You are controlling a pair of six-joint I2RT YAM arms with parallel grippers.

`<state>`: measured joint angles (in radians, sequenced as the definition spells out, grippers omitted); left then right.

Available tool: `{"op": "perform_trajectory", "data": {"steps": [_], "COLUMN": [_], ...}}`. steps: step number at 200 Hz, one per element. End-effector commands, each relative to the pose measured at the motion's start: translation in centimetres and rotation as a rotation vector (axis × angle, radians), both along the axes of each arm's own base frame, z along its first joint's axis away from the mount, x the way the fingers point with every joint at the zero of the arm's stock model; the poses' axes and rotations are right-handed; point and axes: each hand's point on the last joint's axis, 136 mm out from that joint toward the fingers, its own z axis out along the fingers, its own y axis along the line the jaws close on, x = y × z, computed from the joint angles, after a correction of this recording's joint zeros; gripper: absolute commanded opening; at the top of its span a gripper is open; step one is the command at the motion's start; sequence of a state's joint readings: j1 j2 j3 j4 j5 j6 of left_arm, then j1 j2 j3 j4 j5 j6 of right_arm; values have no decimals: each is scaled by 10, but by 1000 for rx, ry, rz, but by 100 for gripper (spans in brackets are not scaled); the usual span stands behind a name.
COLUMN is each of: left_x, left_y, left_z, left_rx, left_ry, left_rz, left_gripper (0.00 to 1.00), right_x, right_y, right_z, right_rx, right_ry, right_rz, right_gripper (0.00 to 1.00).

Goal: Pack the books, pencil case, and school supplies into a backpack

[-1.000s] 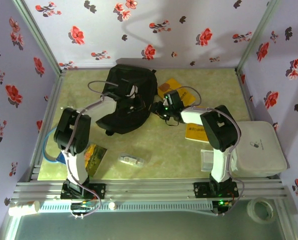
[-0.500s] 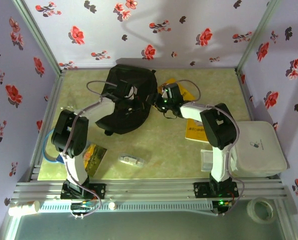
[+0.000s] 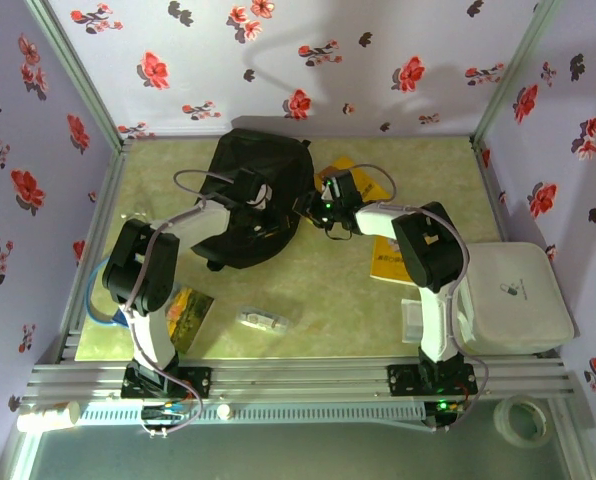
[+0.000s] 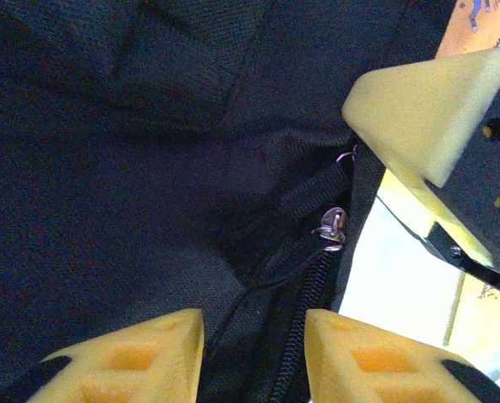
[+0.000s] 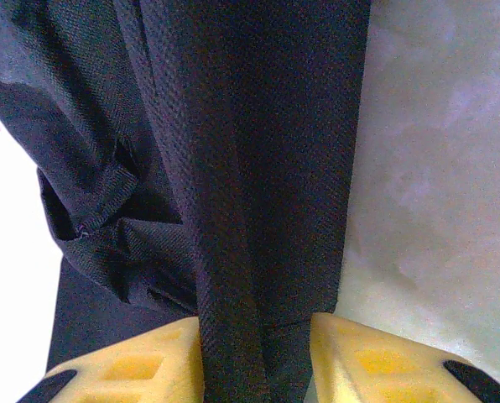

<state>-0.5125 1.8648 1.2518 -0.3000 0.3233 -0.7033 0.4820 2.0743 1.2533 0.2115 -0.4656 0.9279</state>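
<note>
Backpack [image 3: 240, 160]: black, soft, slumped at the far middle of the surface [image 3: 448, 190]. Left hand [image 4: 254, 323] low over its fabric, fingers apart, nothing clamped, with a zip line running up from the gap and a metal zip pull [image 4: 330, 228] just ahead. Right hand [image 5: 257, 323] at the backpack's right edge, pinched on a fold of black fabric filling the gap between its fingers. Both hands close together, with 1 yellow finger of the right hand showing at the upper right of the left wrist view. 1 yellow book [image 3: 368, 180] just right of the backpack, partly under the right hand. A 2nd yellow book [image 3: 386, 262] partly under the right arm. Blue book [image 3: 188, 310] near the left arm's base. Pencil case [image 3: 263, 320] at the near middle of the surface, well apart from the backpack.
</note>
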Motion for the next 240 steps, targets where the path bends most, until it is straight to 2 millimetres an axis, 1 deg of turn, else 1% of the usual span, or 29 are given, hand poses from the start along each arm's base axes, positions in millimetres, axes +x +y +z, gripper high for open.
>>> {"op": "perform_trajectory", "data": {"steps": [1,12,29,42,54,69,82,137,162,179,197,211,225,240], "left_x": [0,-1,-3,-4,-4,-3,-2,-9,-13,-15,-17,-17,-15,-14], "left_y": [3,3,2,2,2,0,-1,-3,-11,-19,-21,-21,-18,-15], "left_z": [15,14,13,10,9,10,9,-9,-14,-14,-19,-23,-28,-26], "left_rx": [21,22,18,20,17,7,7,58,65,54,66,81,101,115], "left_ry": [-42,-31,-21,-17,-14,-16,-15,29,43,38,49,61,63,53], "left_rz": [-4,-8,-14,-15,-16,-17,-16,-69,-122,-161,-184,-188,-179,-175], "left_gripper": [38,38,34,28,25,26,28,29,30,30,30,27,21,15], "right_x": [1,1,1,1,0,0,0,0,-1,-1,-1,-1,-1,-1], "right_y": [1,2,2,2,2,2,2,2,3,3,3,3,2,2], "right_z": [0,0,-1,0,-1,-1,-1,-3,-4,-4,-5,-5,-6,-5], "right_rx": [4,4,8,9,8,8,7,10,14,15,14,16,13,12], "right_ry": [12,14,15,13,16,15,14,21,22,23,25,26,28,26], "right_rz": [8,8,8,8,7,8,8,4,6,5,5,4,2,1], "right_gripper": [35,35,34,34,33,33,33,33,33,33,32,32,32,31]}}
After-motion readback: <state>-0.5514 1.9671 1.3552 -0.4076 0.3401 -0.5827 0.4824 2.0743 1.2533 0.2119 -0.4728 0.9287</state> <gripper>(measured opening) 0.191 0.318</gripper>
